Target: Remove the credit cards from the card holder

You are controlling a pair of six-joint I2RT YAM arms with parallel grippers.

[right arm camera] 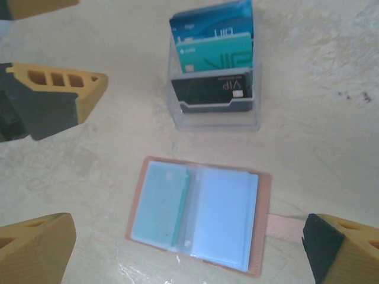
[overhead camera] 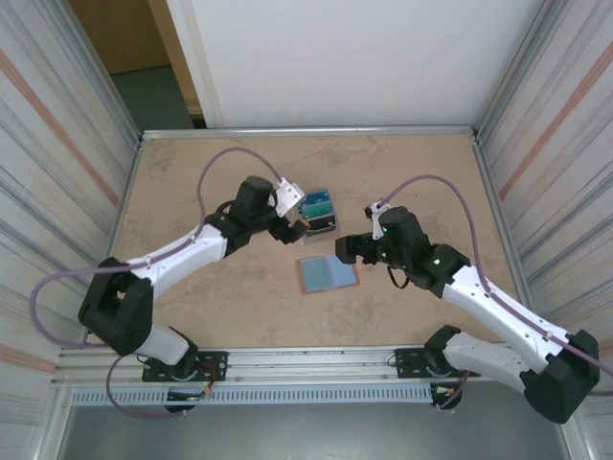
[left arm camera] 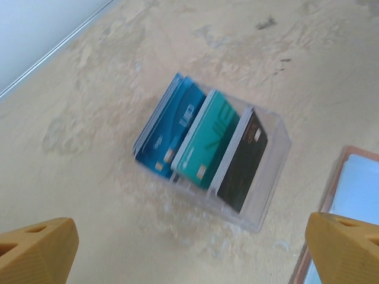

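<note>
Credit cards point(right arm camera: 213, 56) are standing in three stepped rows inside a clear plastic stand point(right arm camera: 216, 121) on the mottled beige table point(overhead camera: 249, 307): blue at the back, teal-green in the middle, black at the front. The card holder point(right arm camera: 198, 219) is lying open and flat on the table just beside the stand, on the side nearer the arm bases, its pale blue-grey panels facing up and its tan leather edge showing all round. In the right wrist view the holder's left panel is looking greener than the right one; whether a card is sitting behind it cannot be told. The left gripper point(overhead camera: 292, 228) is hovering just to the left of the stand, jaws spread wide with nothing between them; in its own wrist view the orange fingertips point(left arm camera: 35, 251) are framing the stand from the two lower corners. The right gripper point(overhead camera: 350, 247) is hanging in the top view just off the holder's upper right corner, near the stand, also gaping wide and gripping nothing. The holder's short strap tab point(right arm camera: 284, 225) is sticking out flat toward one of its fingertips.
</note>
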